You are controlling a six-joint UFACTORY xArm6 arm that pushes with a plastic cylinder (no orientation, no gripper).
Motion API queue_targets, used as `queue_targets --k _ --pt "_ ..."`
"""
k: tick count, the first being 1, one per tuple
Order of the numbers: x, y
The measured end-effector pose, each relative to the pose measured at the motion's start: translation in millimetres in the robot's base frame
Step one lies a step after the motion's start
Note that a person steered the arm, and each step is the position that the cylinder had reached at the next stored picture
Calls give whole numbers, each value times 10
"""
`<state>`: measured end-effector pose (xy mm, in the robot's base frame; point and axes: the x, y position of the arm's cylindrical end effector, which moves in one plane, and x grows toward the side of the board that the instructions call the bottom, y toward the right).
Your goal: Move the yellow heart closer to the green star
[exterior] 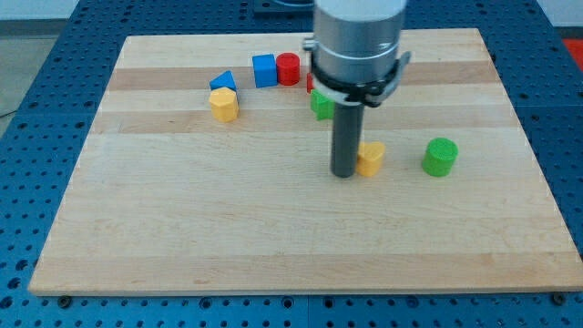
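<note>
The yellow heart [371,158] lies right of the board's middle. My tip [343,173] stands touching its left side. The green star [321,105] lies just above, toward the view's top, partly hidden behind the arm's grey body. A green cylinder [440,157] stands to the right of the yellow heart.
A yellow hexagon block [223,105] and a blue triangle block [222,82] sit at the upper left. A blue cube [264,70] and a red cylinder [288,68] stand near the top edge. A red block [311,82] peeks from behind the arm.
</note>
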<state>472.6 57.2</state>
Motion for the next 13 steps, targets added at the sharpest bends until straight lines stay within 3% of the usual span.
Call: queue_targets --k 2,3,5,6,8,9,12,13 --pt "488 255" --pt "373 575" --pt "63 -99" --pt "91 -131" --pt "164 745" --pt "7 748" --pt "-175 -556" --pt "-171 -440"
